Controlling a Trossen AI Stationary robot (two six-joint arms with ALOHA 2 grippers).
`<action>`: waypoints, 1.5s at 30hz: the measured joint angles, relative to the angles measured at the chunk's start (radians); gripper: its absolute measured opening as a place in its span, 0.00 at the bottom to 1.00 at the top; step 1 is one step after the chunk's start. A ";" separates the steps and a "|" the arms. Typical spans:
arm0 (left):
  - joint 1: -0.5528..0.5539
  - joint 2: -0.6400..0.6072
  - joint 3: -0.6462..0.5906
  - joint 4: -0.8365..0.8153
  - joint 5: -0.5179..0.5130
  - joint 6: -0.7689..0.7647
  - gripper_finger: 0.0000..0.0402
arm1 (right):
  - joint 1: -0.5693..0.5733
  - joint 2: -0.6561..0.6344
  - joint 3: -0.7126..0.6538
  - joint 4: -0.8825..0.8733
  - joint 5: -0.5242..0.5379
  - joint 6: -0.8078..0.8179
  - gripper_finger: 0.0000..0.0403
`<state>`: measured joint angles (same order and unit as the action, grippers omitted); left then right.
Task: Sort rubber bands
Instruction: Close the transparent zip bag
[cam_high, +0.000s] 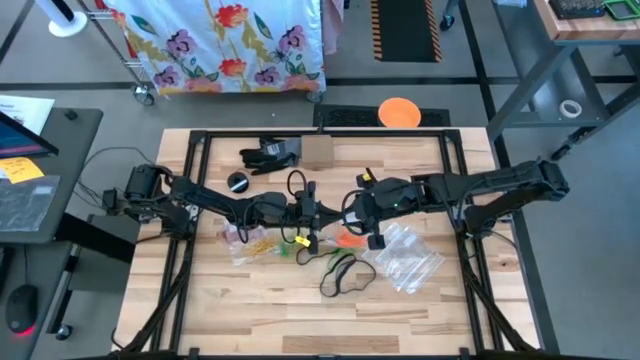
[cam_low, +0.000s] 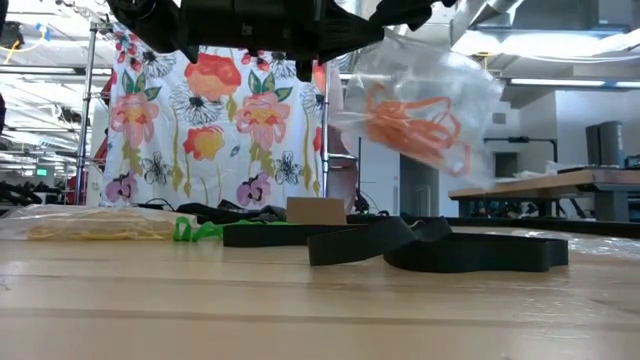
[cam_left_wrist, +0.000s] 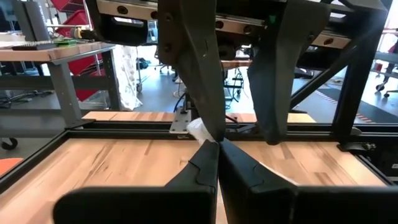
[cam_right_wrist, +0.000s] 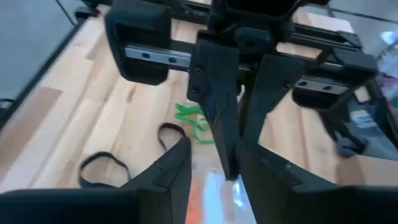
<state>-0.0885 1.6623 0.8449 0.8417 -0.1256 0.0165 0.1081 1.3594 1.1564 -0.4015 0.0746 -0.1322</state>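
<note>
A clear bag (cam_low: 415, 105) of orange rubber bands (cam_low: 410, 125) is held up above the tabletop (cam_high: 300, 300) between the two hands at its middle. The left hand (cam_left_wrist: 217, 144) is pressed together, pinching the bag's edge. The right hand (cam_right_wrist: 214, 152) is spread, its fingers on either side of the left hand's. Green rubber bands (cam_low: 195, 230), black rubber bands (cam_high: 345, 272) and a bag of yellow rubber bands (cam_low: 85, 225) lie on the tabletop below.
</note>
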 joint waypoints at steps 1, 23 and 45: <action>0.000 0.000 0.000 -0.003 0.000 -0.001 0.00 | 0.000 0.000 0.000 0.000 0.000 0.000 0.30; -0.002 -0.002 0.013 -0.016 0.012 -0.002 0.00 | -0.013 -0.027 0.000 -0.033 -0.027 0.018 0.35; -0.002 -0.002 0.013 -0.021 0.009 0.002 0.00 | -0.012 -0.013 0.000 -0.057 -0.021 -0.007 0.21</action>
<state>-0.0902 1.6600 0.8577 0.8211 -0.1165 0.0181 0.0959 1.3460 1.1561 -0.4580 0.0532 -0.1388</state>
